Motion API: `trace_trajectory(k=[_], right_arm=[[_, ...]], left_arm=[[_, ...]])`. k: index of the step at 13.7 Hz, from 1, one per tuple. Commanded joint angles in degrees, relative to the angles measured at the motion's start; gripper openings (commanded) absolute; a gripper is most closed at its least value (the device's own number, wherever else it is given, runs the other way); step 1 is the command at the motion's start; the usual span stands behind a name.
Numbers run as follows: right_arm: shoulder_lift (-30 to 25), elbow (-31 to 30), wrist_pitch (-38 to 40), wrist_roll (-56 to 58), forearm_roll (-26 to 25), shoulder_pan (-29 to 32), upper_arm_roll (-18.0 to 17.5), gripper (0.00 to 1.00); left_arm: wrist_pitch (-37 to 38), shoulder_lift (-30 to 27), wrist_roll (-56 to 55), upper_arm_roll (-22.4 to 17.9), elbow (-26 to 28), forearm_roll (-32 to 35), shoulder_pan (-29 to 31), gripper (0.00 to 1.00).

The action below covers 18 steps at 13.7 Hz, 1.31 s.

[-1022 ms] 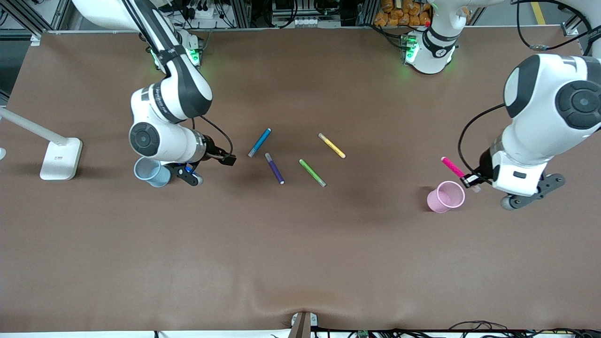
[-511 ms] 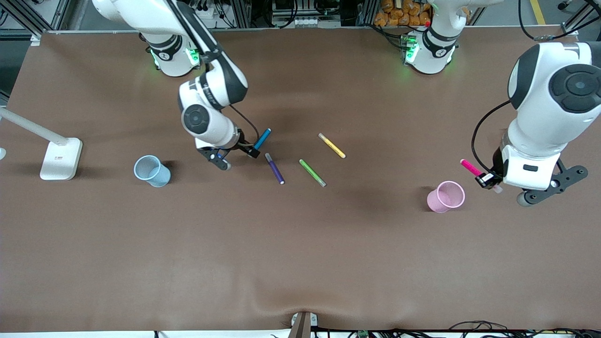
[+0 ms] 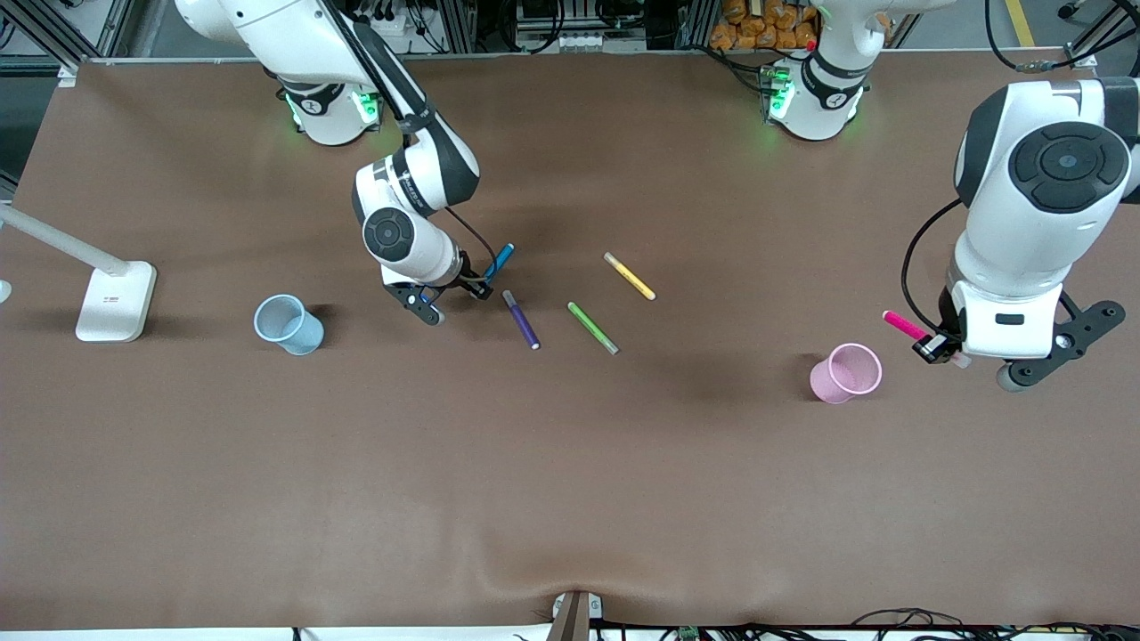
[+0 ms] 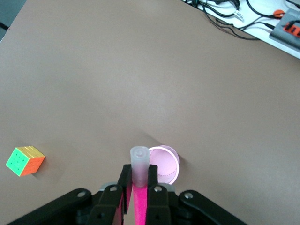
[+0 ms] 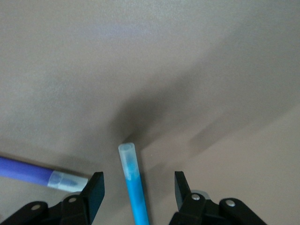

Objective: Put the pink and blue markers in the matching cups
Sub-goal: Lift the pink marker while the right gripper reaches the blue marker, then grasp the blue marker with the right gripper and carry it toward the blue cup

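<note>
A: Front view first: how far is the task?

B: No marker is in a cup yet. The left gripper [image 3: 942, 348] is clamped tight on the pink marker [image 3: 904, 324] and holds it in the air beside the pink cup [image 3: 846, 373], toward the left arm's end of the table, not over its mouth. In the left wrist view the pale cap stands out past the fingers [image 4: 153, 194], with the cup just ahead.

A: And the blue one?

B: The blue marker [image 3: 499, 262] lies on the table. The right gripper [image 5: 138, 190] is low over it, jaws apart on both sides of the barrel, not touching it as far as I see. The blue cup [image 3: 288, 324] stands empty, well apart, toward the right arm's end.

A: Anything hidden?

B: The right wrist covers the marker's lower end in the front view (only the upper part shows). The purple marker [image 3: 521, 320] lies near, so the grasp needs care. A coloured cube [image 4: 25, 161] appears only in the left wrist view
</note>
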State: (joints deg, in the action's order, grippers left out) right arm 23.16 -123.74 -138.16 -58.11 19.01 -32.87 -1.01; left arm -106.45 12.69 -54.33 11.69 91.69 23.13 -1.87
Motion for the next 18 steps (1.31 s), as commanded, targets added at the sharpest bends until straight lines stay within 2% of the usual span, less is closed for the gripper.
trace_trajectory(k=[1, 3, 5, 7, 11, 12, 14, 18], right_arm=[[1.79, -0.01, -2.81, -0.51, 0.85, -0.35, -0.04, 0.61], [3.03, -0.01, -5.09, -1.12, 0.85, -1.67, 0.05, 0.58], [3.29, -0.01, -5.10, -1.30, 0.85, -1.58, 0.05, 0.38], [3.29, -0.01, -4.75, -1.30, 0.85, -1.58, 0.05, 0.00], [2.33, 0.17, -2.73, -0.78, 0.85, -0.97, 0.22, 0.00], [1.28, 0.60, -0.46, -0.43, 0.68, -0.62, 0.48, 0.00], [-1.96, 1.31, 4.46, 2.54, 0.15, 1.74, 0.75, 0.00], [-10.65, 1.48, 12.29, 13.44, -1.33, 5.27, 3.38, 0.00]], left_arm=[[0.89, 0.23, -7.95, 0.27, 0.42, 2.44, -2.25, 0.00], [0.89, 1.72, -12.97, 0.53, 0.68, 6.73, -2.87, 0.00], [0.80, 2.16, -13.87, 0.70, 1.12, 9.11, -3.31, 0.00], [0.71, 2.16, -14.39, 0.70, 1.65, 11.22, -3.23, 0.00], [0.63, 1.11, -18.16, 0.70, 4.10, 14.12, -3.22, 0.00], [0.54, 1.37, -20.96, 0.88, 5.33, 17.70, -3.75, 0.00], [0.28, 2.16, -26.68, 1.41, 7.97, 23.07, -4.54, 0.00], [0.27, 4.27, -34.51, 1.41, 9.81, 27.48, -6.74, 0.00]])
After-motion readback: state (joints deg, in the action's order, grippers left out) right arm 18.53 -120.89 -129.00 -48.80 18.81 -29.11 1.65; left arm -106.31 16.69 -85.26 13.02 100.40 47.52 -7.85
